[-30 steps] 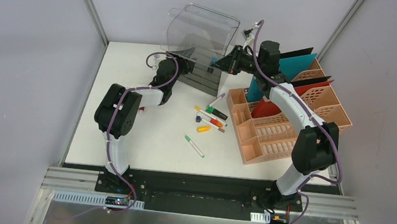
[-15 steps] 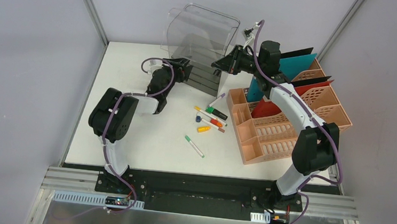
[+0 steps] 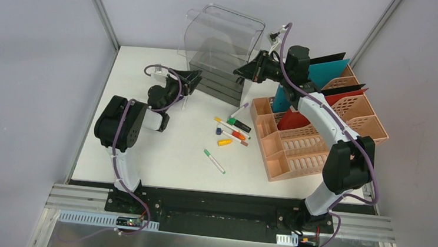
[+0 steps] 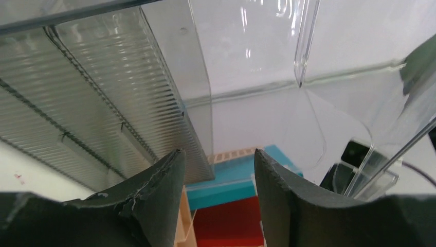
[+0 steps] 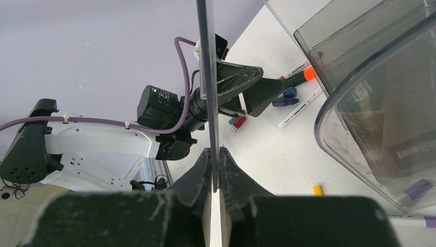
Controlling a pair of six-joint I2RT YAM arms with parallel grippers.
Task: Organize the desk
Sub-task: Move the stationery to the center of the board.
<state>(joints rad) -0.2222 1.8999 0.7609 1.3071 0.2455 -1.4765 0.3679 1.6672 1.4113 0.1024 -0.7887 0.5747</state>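
Backing away from the clear grey drawer box (image 3: 220,41), the left arm (image 3: 123,122) has swung toward the left side of the white counter (image 3: 143,159), its jaws parted and empty, while the right jaws stay pinched shut on the box's thin transparent wall at the counter's back. Little looks sorted yet, by my reading: slim capped markers (image 3: 231,129) lie scattered mid-counter, just beside the peach lattice file rack (image 3: 321,146), which holds a flat teal folder (image 3: 330,73) and a red folder (image 3: 295,120). Ribbed, smoky drawer fronts contrast with the counter's smooth matte top.
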